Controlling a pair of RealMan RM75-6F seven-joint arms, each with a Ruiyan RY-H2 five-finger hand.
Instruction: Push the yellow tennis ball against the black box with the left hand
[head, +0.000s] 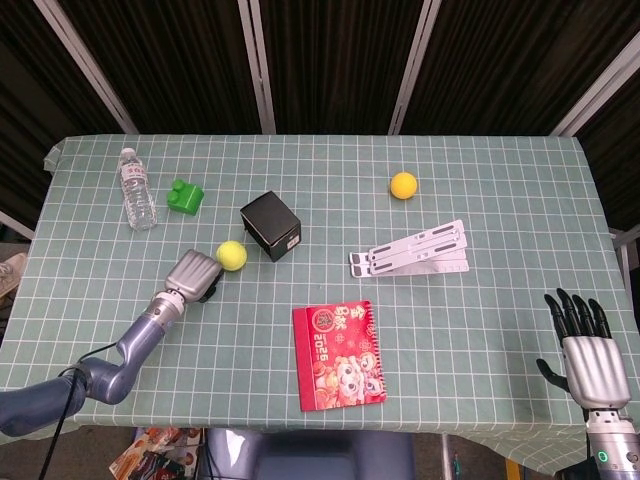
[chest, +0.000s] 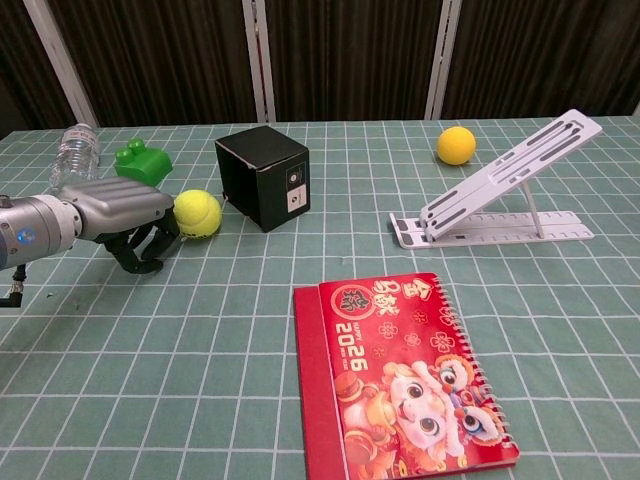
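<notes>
L hand (chest: 125, 215) low on the worktop (chest: 200, 380), fingers curled under, gripping nothing; knuckle side faces the yellow tennis ball (chest: 197, 213) and looks to be touching it or a hair off, can't tell which from either view. Head view agrees: L hand (head: 195, 274), ball (head: 232, 255) just ahead of it.

Ball sits just past the hand, between hand and black box (chest: 263, 176). Close to the box's near-left face, thin gap seems to remain in head view; box (head: 271, 226). So push prob. nearly done, last bit of travel left.

Handling, my read: ball light, felt-covered, springy, rolls freely on the cloth. No grasp needed; contact w/ the back of the fingers at ball's mid-height, on the side away from the box. Off-centre contact would likely send it sideways round the box corner. Box looks light too, may slide or turn if ball arrives hard.

Containers: two, the open-sided black box and a clear water bottle (chest: 75, 155) beyond the hand and to its left, lying on its side; contents not readable. Green block (chest: 141, 163) near it.

R hand (head: 587, 350) far off across the worktop edge, fingers spread, empty.
</notes>
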